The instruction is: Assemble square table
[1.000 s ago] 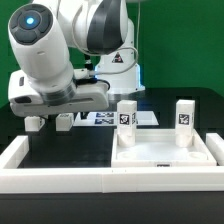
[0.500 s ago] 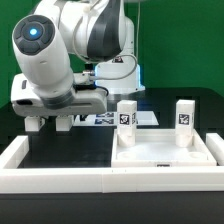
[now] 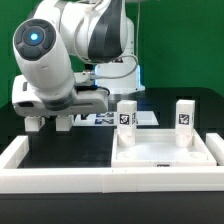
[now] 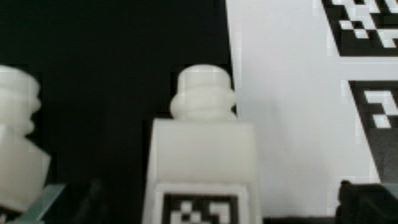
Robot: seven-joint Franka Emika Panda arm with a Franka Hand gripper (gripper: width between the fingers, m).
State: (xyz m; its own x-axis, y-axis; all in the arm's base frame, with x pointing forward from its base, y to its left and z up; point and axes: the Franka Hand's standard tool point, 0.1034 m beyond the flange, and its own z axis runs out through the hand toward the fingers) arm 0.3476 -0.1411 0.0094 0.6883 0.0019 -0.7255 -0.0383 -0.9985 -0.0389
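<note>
Hovering beside the tabletop [image 3: 165, 152], the wide-open, empty pincer [image 3: 49, 123] frames a leg block [image 4: 205, 150]. This looks like the pickup step; next, descend and clamp.

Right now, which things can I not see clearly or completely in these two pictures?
- Wrist view: one lying leg is cut off by the picture edge.
- Exterior view: the marker board is partly hidden behind the open gripper and an upright leg.
- Exterior view: the tag on that leg is too small to read.

leg block [image 4: 201, 160] (tagged) beside marker board [image 4: 288, 100]
</note>
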